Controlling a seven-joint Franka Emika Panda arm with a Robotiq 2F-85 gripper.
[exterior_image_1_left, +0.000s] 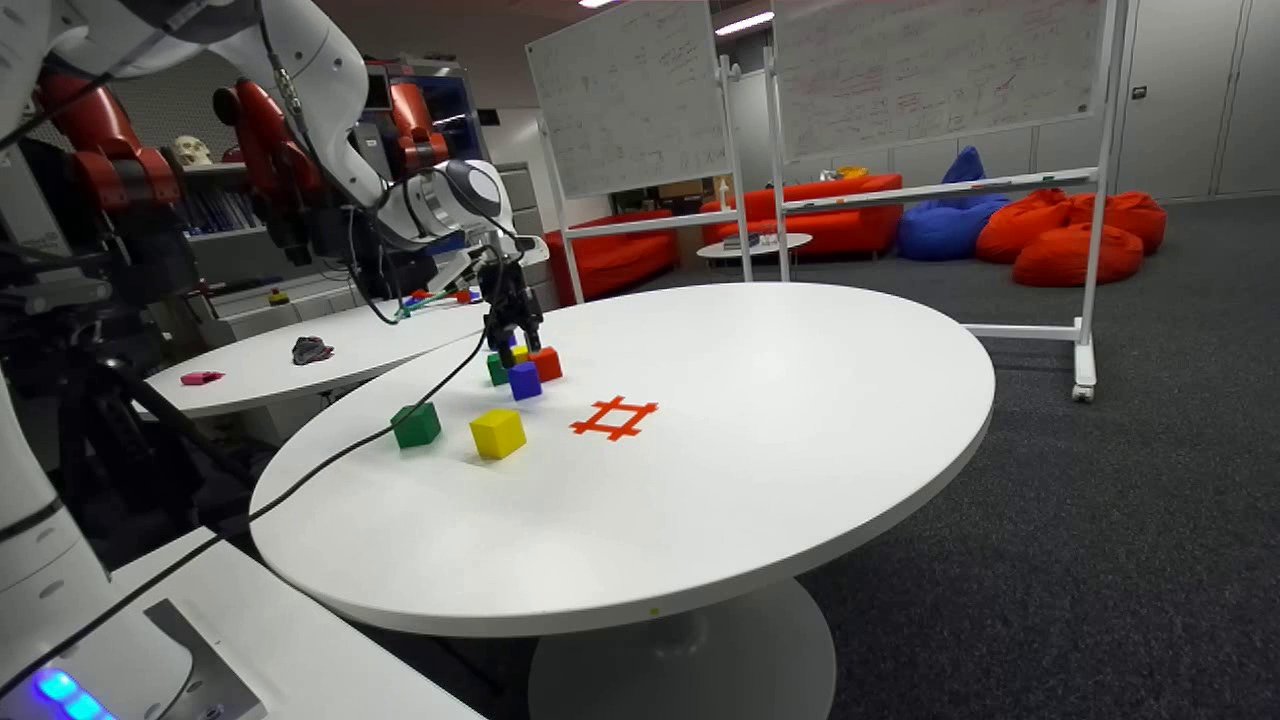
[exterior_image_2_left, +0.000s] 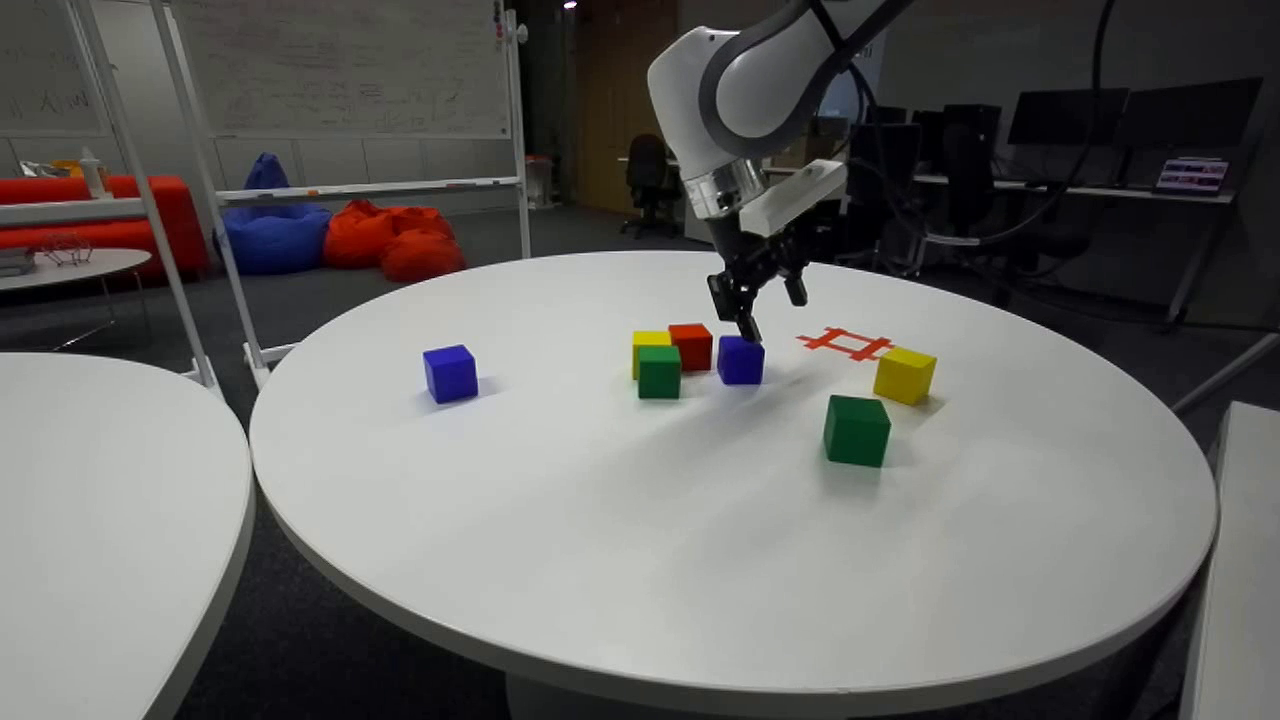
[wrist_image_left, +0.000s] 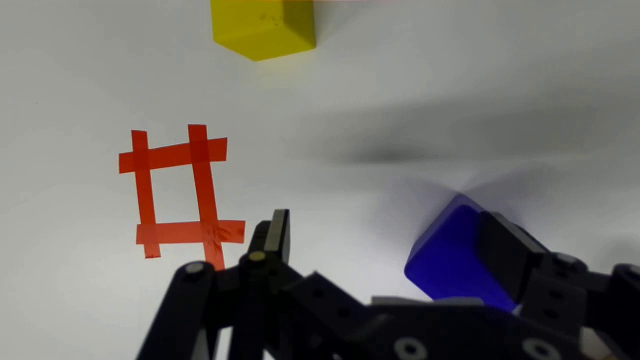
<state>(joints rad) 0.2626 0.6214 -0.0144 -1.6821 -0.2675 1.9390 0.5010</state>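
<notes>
My gripper (wrist_image_left: 395, 240) is open and holds nothing. It is above the table, over a blue cube (wrist_image_left: 452, 255). In the wrist view the right finger overlaps the cube's right edge; whether they touch I cannot tell. The left finger is apart from the cube, close to a red tape square (wrist_image_left: 200, 150). In an exterior view one fingertip of the gripper (exterior_image_2_left: 772, 314) hangs just above the blue cube (exterior_image_2_left: 741, 362). A red cube (exterior_image_2_left: 692, 349), a small yellow cube (exterior_image_2_left: 650, 343) and a small green cube (exterior_image_2_left: 660, 374) stand close together beside it.
A larger yellow cube (exterior_image_1_left: 498, 434) and a green cube (exterior_image_1_left: 416, 426) stand nearer the robot's base. Another blue cube (exterior_image_2_left: 451, 374) stands apart on the white round table (exterior_image_2_left: 640, 560). A black cable (exterior_image_1_left: 340, 455) hangs across an exterior view. A second white table (exterior_image_2_left: 110, 520) adjoins.
</notes>
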